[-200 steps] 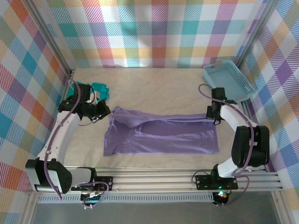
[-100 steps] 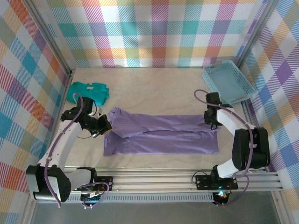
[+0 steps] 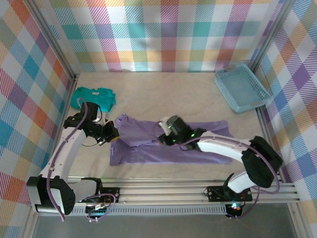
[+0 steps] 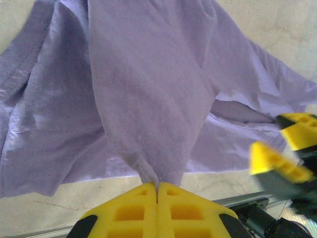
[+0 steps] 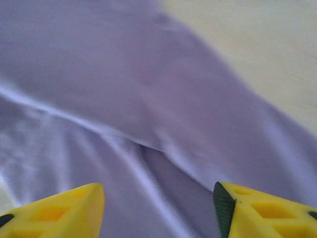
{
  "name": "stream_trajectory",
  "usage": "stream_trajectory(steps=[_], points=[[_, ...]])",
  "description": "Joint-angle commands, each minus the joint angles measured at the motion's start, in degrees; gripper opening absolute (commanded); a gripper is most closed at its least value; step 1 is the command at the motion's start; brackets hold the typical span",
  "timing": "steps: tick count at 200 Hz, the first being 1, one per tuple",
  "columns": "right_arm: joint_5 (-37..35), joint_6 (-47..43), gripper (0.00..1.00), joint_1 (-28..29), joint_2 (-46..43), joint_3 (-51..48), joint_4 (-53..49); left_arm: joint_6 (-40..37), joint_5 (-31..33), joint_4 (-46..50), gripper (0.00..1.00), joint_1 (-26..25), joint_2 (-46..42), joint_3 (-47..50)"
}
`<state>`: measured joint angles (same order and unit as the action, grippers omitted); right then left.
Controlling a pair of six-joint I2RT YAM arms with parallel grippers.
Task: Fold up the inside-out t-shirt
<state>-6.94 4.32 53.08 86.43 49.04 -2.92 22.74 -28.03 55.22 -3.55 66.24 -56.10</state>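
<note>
**A:** Top view: what lies around the work, and what stands in the way?

**B:** A teal folded garment (image 3: 94,97) lies near the far left corner of the desk (image 3: 163,91). A light-blue basket (image 3: 241,88) sits in the far right corner. The lavender t-shirt (image 3: 141,151) is spread lengthwise across the middle, nearer the front edge. The right arm (image 3: 223,146) reaches across the shirt's right half and covers part of it.

**A:** And the hands in that view?

**B:** The left gripper (image 3: 113,133) sits at the shirt's left end, where the cloth is bunched. The right gripper (image 3: 166,134) is over the shirt's middle. Jaw width is not legible from here.

**A:** Left wrist view?

**B:** The left gripper (image 4: 157,191) has its yellow fingers pressed together on a gathered fold of the t-shirt (image 4: 143,89), which fans out from the pinch. Bare desk (image 4: 277,25) shows beyond the cloth, and a metal rail (image 4: 247,202) runs along the front edge. At the right, blurred, the right gripper (image 4: 286,146) shows its fingers spread above the cloth.

**A:** Right wrist view?

**B:** The right gripper (image 5: 158,213) has its fingers well apart with nothing between them. The t-shirt (image 5: 148,99) lies creased below, with desk (image 5: 257,44) in the upper right. Whether the fingertips touch the cloth cannot be told.
</note>
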Motion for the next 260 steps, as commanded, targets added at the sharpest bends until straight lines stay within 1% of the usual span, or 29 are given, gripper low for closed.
stream_trajectory(steps=[1,22,48,64,79,84,111,129,155,176,198,219,244,260], points=[[-6.4,-0.8,0.71,6.8,5.8,2.5,12.8,0.2,-1.4,0.8,0.00,0.8,-0.9,-0.8],[-14.6,-3.9,0.85,12.4,11.9,6.4,17.6,-0.1,-1.5,0.7,0.00,0.8,-0.9,-0.7],[-26.1,-7.1,0.93,16.4,18.2,10.4,21.6,-0.4,-1.2,0.4,0.00,0.8,-0.8,-0.3],[-29.7,-8.3,0.98,17.5,21.1,12.1,24.3,-0.5,-1.5,0.0,0.00,0.9,-0.7,-0.1],[-33.2,-9.5,1.00,18.4,24.1,14.1,26.8,-0.4,-1.4,-0.3,0.00,0.8,-0.8,0.0],[-35.9,-9.5,1.00,18.5,25.2,15.1,26.8,-0.4,-1.4,-0.4,0.00,0.8,-0.9,0.1],[-45.7,-9.5,1.00,18.9,28.9,18.8,26.2,-0.5,-1.2,-0.5,0.00,0.8,-1.0,0.3],[-48.9,-9.5,0.95,19.0,27.9,18.1,25.6,-0.4,-1.0,-0.7,0.00,0.9,-0.9,0.5],[-51.3,-8.8,0.85,18.9,24.3,15.6,21.7,-0.4,-0.5,-0.8,0.00,0.9,-0.8,0.6],[-52.0,-8.3,0.77,19.0,21.1,13.8,18.4,-0.5,0.2,-0.8,0.00,0.9,-0.8,0.8],[-51.9,-6.7,0.71,19.0,18.3,12.7,13.5,-1.0,0.7,-0.7,0.00,0.9,-0.6,1.2],[-49.7,-5.7,0.62,19.0,16.5,11.7,9.5,-1.3,1.0,-0.8,0.00,0.8,-0.5,1.8],[-44.0,-4.3,0.49,19.0,15.0,11.0,4.3,-1.5,1.8,-0.8,0.00,0.9,-0.6,2.9],[-38.6,-3.3,0.41,18.9,13.1,9.5,1.4,-1.3,2.7,-0.9,0.00,0.9,-1.4,4.2]])
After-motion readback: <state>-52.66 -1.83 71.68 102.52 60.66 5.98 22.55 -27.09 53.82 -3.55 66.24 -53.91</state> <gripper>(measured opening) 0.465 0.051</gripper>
